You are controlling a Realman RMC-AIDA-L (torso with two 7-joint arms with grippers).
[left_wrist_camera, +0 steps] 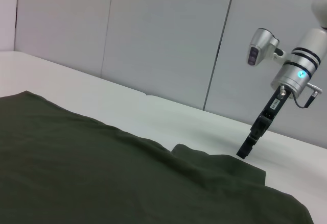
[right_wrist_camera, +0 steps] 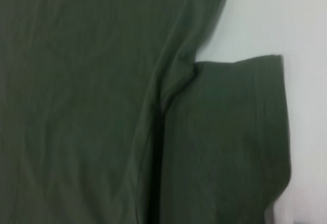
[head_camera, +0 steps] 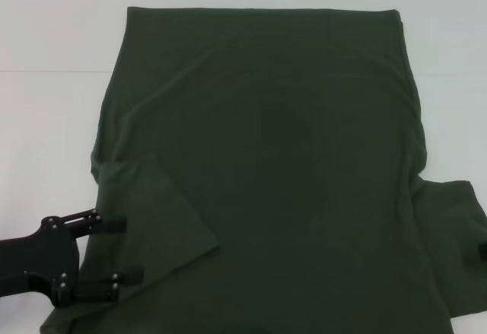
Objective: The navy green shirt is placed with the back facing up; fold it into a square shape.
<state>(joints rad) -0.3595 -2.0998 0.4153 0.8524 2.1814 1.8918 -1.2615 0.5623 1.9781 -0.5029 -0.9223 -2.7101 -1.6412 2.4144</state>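
Navy green shirt [head_camera: 266, 174]: You had it spread flat across the white tabletop [head_camera: 46, 37], plain side up, no lettering showing, which fits the back-up start that the task asks for. Its straight hem lay at the far edge from the robot; the shoulders ran off the near edge of the head view.

Left sleeve [head_camera: 152, 212]: It lay turned inward over the body of the shirt, forming a lighter angled flap. I judged this the first fold toward a square, made to bring the outline to a straight side.

Right sleeve [head_camera: 456, 235]: It lay spread outward on the tabletop, not yet folded in. The right wrist view showed it flat, with a crease at the armpit.

Left gripper [head_camera: 129, 250]: You had it at the shirt's near left edge, its two fingers parted and empty, one finger at the flap's edge and the other lower by the shirt's side. Whether they touched the cloth could not be told. Its placement beside the folded sleeve suited releasing or smoothing that flap.

Right gripper [left_wrist_camera: 245, 150]: It stood just beside the outspread right sleeve, pointing down at the tabletop; only a sliver showed at the head view's right border. I cannot tell whether it was open or closed. Its position suited taking up that sleeve for the matching fold.

Progress: Early, by my judgement; one sleeve in, one out, body unfolded.
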